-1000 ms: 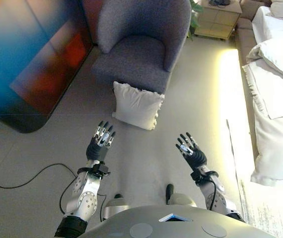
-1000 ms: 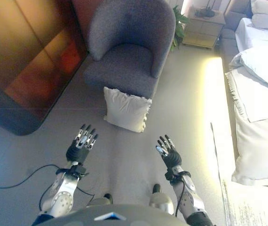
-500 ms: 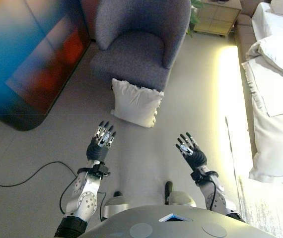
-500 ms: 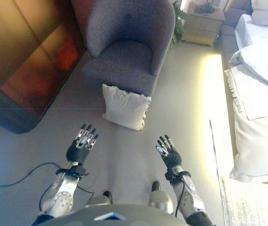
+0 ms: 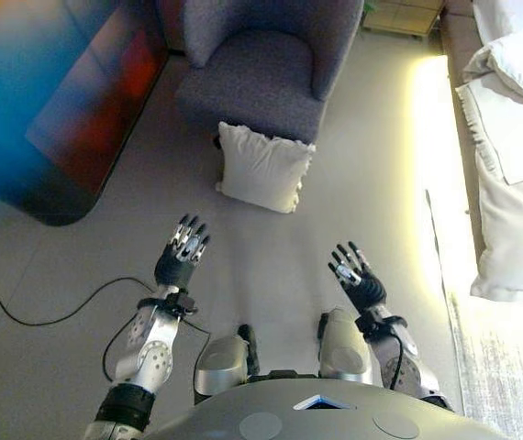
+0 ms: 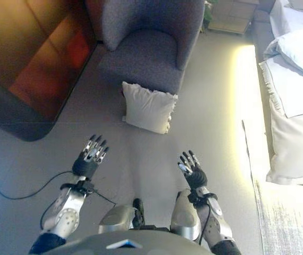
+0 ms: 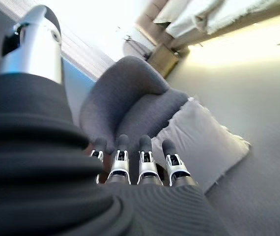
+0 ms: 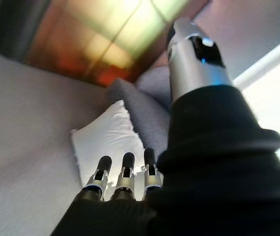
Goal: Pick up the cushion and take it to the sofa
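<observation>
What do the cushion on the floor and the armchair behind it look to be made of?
The cushion looks like soft off-white woven cloth, probably cotton or linen: matte, creased, with a frilled edge. The armchair seems upholstered in grey textile with a slightly fuzzy, flecked, non-shiny surface. The exact fibres cannot be told.

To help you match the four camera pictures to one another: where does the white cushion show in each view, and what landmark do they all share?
Left eye view: cushion upper middle, leaning on the armchair's front.
Right eye view: cushion just above centre, ahead of both open hands.
Left wrist view: cushion past the fingers.
Right wrist view: cushion beyond the fingers.
Shared landmark: the grey armchair directly behind it.
</observation>
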Robot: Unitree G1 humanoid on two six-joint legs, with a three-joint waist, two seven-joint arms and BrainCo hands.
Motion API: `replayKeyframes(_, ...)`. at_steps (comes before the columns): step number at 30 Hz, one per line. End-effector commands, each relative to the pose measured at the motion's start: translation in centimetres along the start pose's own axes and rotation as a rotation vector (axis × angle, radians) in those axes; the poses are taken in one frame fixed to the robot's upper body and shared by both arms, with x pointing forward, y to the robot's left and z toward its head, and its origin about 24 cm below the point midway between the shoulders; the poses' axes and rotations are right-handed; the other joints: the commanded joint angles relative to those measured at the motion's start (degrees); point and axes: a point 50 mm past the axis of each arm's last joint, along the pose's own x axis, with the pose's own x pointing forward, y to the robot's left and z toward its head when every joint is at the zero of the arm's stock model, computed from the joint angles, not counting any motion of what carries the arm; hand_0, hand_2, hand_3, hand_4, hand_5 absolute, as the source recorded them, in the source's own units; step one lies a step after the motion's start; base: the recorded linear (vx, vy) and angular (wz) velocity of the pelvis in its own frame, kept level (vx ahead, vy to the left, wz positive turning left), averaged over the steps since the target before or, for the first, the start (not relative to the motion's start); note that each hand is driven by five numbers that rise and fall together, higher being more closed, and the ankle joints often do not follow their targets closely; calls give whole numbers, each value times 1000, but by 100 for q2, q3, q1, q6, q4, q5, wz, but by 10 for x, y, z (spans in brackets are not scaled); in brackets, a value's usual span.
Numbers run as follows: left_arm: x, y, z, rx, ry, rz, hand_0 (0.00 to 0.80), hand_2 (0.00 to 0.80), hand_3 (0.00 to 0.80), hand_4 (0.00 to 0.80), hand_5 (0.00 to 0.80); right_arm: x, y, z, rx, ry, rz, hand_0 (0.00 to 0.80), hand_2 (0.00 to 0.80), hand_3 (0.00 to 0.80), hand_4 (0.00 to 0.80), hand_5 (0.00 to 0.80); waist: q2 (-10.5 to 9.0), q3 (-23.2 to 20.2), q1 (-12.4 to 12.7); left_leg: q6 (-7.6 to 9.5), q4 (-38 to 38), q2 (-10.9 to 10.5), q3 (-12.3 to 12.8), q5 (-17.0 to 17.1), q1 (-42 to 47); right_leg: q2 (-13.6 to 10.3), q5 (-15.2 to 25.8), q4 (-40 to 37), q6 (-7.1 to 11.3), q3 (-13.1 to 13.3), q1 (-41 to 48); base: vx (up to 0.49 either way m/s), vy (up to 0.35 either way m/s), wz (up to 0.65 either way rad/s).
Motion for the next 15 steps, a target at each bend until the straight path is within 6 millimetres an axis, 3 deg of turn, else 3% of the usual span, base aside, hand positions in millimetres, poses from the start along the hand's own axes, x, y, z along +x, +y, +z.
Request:
replayKeyframes(1,6,-19,21,42,-95,-102,0,0,0,0,0,14,12,20,39,-105,60,0,0,0,0,0,-261,-101,-254,-149,-67,-218,-257,-714,590,208,1148,-1773,-21,-202,19,358,-38,-17)
replayKeyframes(5,1,-17,10,42,-54,-102,0,0,0,0,0,8,6,16,37,-85,28,0,0,0,0,0,-340,-168,-308,-87,-126,-368,-363,-964,1009,293,1367,-2269,14,-637,-14,419,-49,29)
replayKeyframes(7,-4,-16,5,45,-34,-104,0,0,0,0,0,2,2,14,30,-82,10,0,0,0,0,0,-359,-224,-331,-52,-44,-368,-407,-1116,1160,259,1364,-2085,-32,-690,-14,505,-106,49)
replayKeyframes(9,-8,-15,2,37,-25,-97,0,0,0,0,0,-3,-3,12,18,-70,-6,0,0,0,0,0,-332,-347,-365,-37,30,-308,-396,-1219,1232,251,1129,-2022,-75,-685,87,457,-141,47)
replayKeyframes(12,-15,-13,1,8,-28,-67,0,0,0,0,0,-9,-6,9,-4,-38,-14,0,0,0,0,0,-233,-522,-414,-221,393,-11,-269,-1152,1427,364,848,-1562,-202,-646,139,483,-208,34)
replayKeyframes(13,-19,-10,0,-10,-29,-42,0,0,0,0,0,-12,-6,7,-17,-19,-20,0,0,0,0,0,-162,-605,-436,-366,545,170,-278,-766,1483,467,663,-1379,-321,-582,154,355,-173,7)
replayKeyframes(14,-19,-9,0,-14,-29,-39,0,0,0,0,0,-12,-6,7,-18,-17,-19,0,0,0,0,0,-149,-619,-439,-394,571,199,-287,-688,1483,492,627,-1358,-341,-574,158,423,-245,1)
replayKeyframes(15,-21,-8,1,-45,-39,-27,0,0,0,0,0,-15,-6,7,-25,-3,7,0,0,0,0,0,-92,-706,-450,-562,887,349,-374,-175,1372,703,341,-1298,-489,-474,246,295,-188,-5)
